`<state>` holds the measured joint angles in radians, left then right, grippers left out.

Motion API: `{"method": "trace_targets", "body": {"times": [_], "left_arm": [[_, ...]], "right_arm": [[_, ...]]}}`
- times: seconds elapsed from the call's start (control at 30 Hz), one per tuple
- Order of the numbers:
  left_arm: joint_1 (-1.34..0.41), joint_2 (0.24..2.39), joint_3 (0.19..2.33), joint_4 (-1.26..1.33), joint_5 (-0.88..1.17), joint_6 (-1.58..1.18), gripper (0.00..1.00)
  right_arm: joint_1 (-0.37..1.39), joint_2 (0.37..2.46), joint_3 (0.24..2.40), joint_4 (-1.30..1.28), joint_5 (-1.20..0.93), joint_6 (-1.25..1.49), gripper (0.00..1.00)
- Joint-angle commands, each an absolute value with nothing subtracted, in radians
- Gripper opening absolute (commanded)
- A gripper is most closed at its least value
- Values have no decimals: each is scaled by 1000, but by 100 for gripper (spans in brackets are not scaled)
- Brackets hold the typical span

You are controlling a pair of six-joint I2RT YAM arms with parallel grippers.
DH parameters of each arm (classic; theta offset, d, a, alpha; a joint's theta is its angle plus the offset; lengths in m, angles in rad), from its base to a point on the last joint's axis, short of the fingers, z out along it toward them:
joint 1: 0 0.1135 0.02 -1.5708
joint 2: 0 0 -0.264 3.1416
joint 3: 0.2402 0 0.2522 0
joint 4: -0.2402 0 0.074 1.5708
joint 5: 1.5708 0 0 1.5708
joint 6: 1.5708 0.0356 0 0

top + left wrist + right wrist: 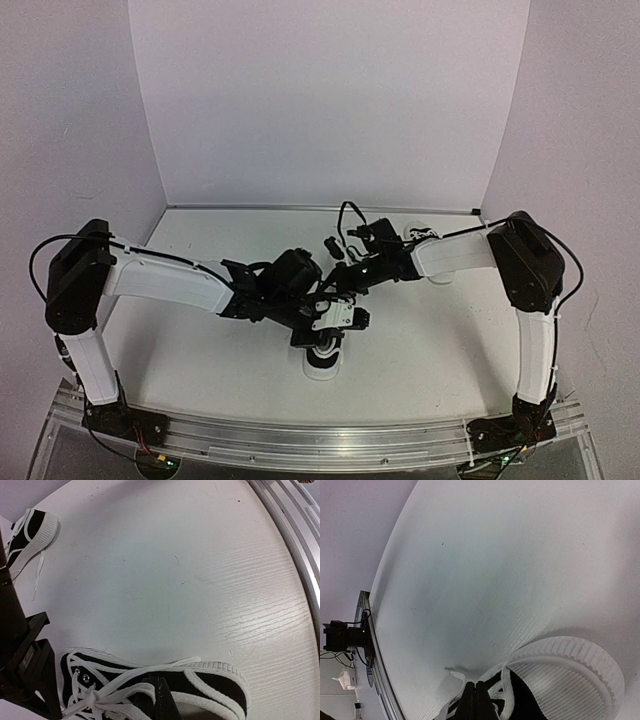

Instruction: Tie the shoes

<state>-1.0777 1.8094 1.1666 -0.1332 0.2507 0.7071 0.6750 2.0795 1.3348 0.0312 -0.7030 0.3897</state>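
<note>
One black sneaker with a white sole (322,360) lies at the table's near middle, under both grippers. In the left wrist view this shoe (210,687) fills the bottom edge, its white laces (115,685) loose and crossing. My left gripper (160,700) is shut, a lace strand pinched at its tip; it also shows in the top view (328,335). My right gripper (475,700) is shut on a lace beside the ribbed white toe cap (570,680); it also shows in the top view (345,298). The second shoe (425,237) lies at the far right, behind the right arm.
The second shoe (31,530) shows at the upper left of the left wrist view, one lace trailing on the table. The right arm's black wrist (22,660) stands close to the left of the near shoe. A metal rail (295,525) runs along the table's near edge.
</note>
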Motion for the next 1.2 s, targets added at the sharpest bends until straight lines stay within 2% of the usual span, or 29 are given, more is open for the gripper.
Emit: {"method": "trace_targets", "body": {"times": [0.0, 0.73, 0.8, 0.9, 1.0, 1.1, 1.17], "left_arm": [[-1116, 1848, 1237, -134, 263, 706, 0], [-1150, 1960, 1327, -135, 289, 721, 1], [-1149, 1961, 1337, -146, 273, 704, 6], [-1147, 1941, 1332, -158, 254, 695, 19], [-1145, 1909, 1314, -171, 258, 690, 32], [-1143, 1872, 1301, -195, 278, 679, 40], [-1138, 1840, 1286, -202, 297, 667, 43]], "right_arm": [[680, 2118, 1394, 107, -743, 400, 0], [701, 2199, 1456, 147, -804, 423, 0], [703, 2189, 1456, 147, -823, 424, 0], [703, 2169, 1449, 143, -849, 429, 1], [702, 2141, 1434, 134, -864, 430, 11], [702, 2112, 1424, 112, -899, 424, 32], [700, 2087, 1413, 107, -919, 413, 41]]}}
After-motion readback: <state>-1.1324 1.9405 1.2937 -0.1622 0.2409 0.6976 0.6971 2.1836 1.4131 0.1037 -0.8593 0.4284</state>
